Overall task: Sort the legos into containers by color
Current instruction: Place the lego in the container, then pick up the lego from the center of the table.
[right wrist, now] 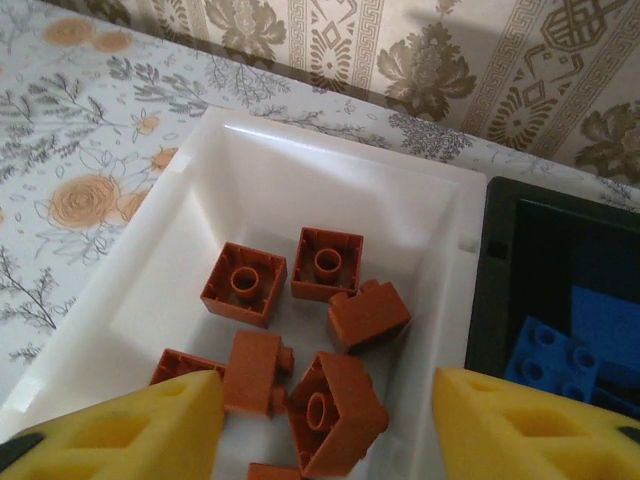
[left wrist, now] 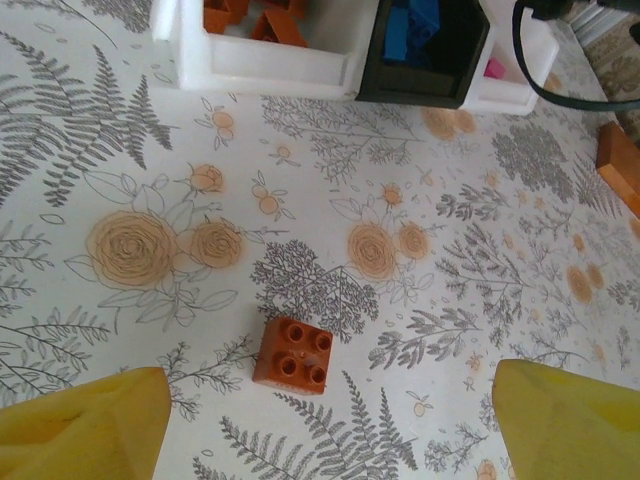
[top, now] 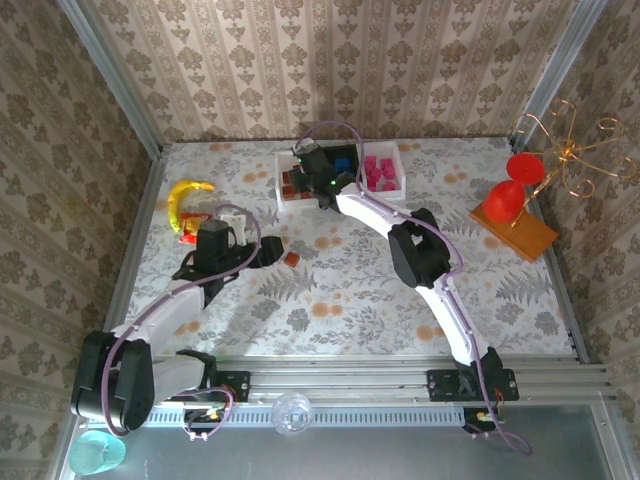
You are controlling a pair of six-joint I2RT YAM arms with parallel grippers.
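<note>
One brown-orange lego [left wrist: 294, 354] lies studs up on the flowered table, between the wide-apart yellow fingers [left wrist: 85, 425] of my open left gripper [top: 268, 251]; it is the lone brick [top: 292, 259] on the table in the top view. My right gripper [right wrist: 325, 430] hangs open over the left white container [right wrist: 330, 140], where several brown legos [right wrist: 335, 410] lie loose, none touched by the pads. The black middle container [right wrist: 500, 300] holds blue legos [right wrist: 555, 360]. Pink legos [top: 378, 172] fill the right white container [top: 400, 180].
A yellow banana [top: 188, 195] and a red-and-yellow toy [top: 190, 232] lie just left of my left gripper. An orange board [top: 515, 230] with red pieces and a gold wire stand [top: 565, 150] sit at the right. Papered walls close the back and sides.
</note>
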